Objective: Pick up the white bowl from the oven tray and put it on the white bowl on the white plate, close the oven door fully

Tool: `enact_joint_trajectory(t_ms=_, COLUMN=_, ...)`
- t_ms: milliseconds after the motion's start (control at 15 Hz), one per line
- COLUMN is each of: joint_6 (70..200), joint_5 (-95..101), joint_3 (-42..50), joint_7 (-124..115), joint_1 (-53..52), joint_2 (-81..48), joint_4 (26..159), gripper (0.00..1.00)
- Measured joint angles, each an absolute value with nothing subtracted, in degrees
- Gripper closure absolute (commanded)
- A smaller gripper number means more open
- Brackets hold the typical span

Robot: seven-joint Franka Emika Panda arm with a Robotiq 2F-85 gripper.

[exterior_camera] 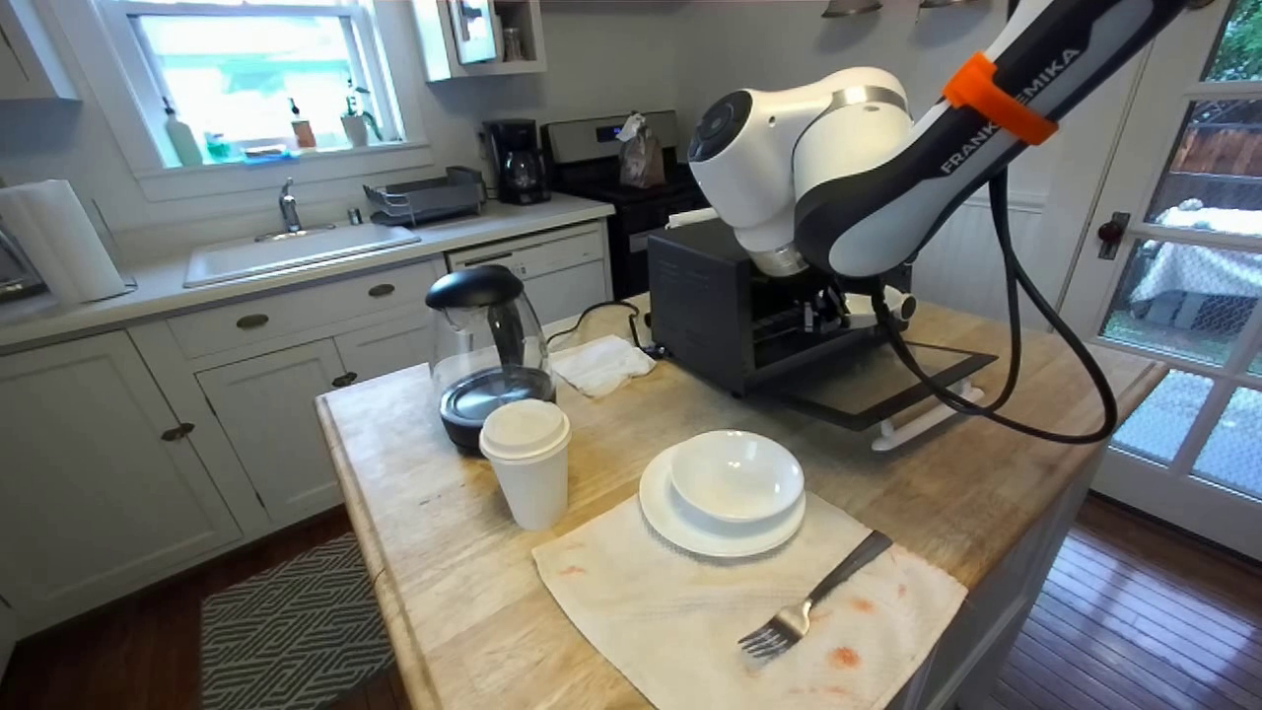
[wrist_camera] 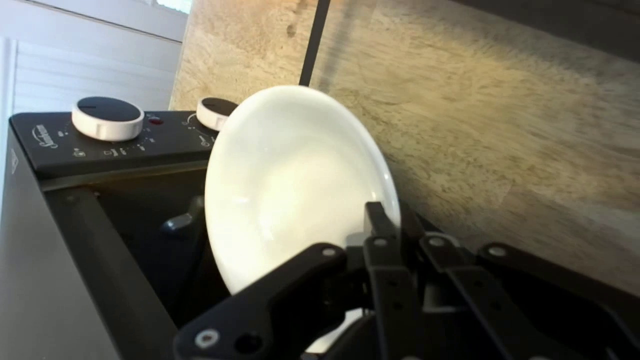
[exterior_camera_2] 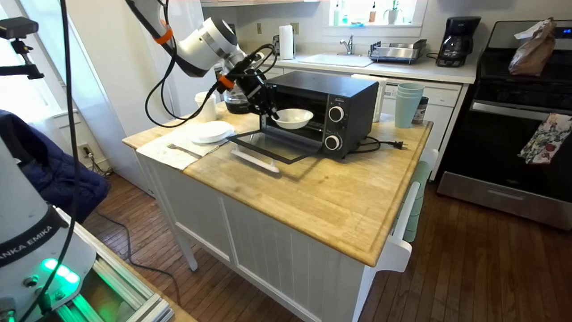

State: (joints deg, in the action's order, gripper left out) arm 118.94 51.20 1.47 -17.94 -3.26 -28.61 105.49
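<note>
My gripper (wrist_camera: 392, 222) is shut on the rim of a white bowl (wrist_camera: 295, 175), one finger inside and one outside. In an exterior view this bowl (exterior_camera_2: 293, 119) is held up at the open front of the black toaster oven (exterior_camera_2: 321, 82). The oven door (exterior_camera_2: 279, 144) is folded down, with its white handle (exterior_camera_2: 254, 161) low over the table. Another white bowl (exterior_camera: 737, 476) stands upright on the white plate (exterior_camera: 680, 528), on a stained cloth. The oven tray cannot be made out clearly. In an exterior view the arm mostly hides the held bowl.
A fork (exterior_camera: 813, 602) lies beside the plate. A white paper cup (exterior_camera: 527, 468) and a glass kettle (exterior_camera: 493, 355) stand near the plate. A crumpled napkin (exterior_camera: 601, 365) lies by the oven. Stacked mint cups (exterior_camera_2: 407, 105) and a jar (exterior_camera_2: 420, 111) stand behind the oven.
</note>
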Motion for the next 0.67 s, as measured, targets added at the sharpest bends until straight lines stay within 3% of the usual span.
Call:
enact_joint_trajectory(t_ms=200, joint_6=117.84, joint_5=49.71, joint_3=1.0, joint_7=-18.42, joint_1=-4.11, joint_2=-27.48, joint_4=106.59, gripper=0.98)
enact_joint_trajectory(t_ms=267, joint_6=117.81, joint_5=49.68, joint_3=0.86, joint_7=-18.77, joint_1=-4.42, joint_2=-26.96, joint_4=107.11, gripper=0.93)
enact_joint_trajectory(t_ms=600, joint_6=117.84, joint_5=49.68, joint_3=0.81, joint_7=-19.79, joint_1=-4.98, joint_2=-25.37, joint_4=108.37, gripper=0.93)
enact_joint_trajectory(t_ms=667, joint_6=117.84, joint_5=49.68, joint_3=0.81, joint_7=-19.81, joint_1=-4.98, joint_2=-25.33, joint_4=108.47, gripper=0.98)
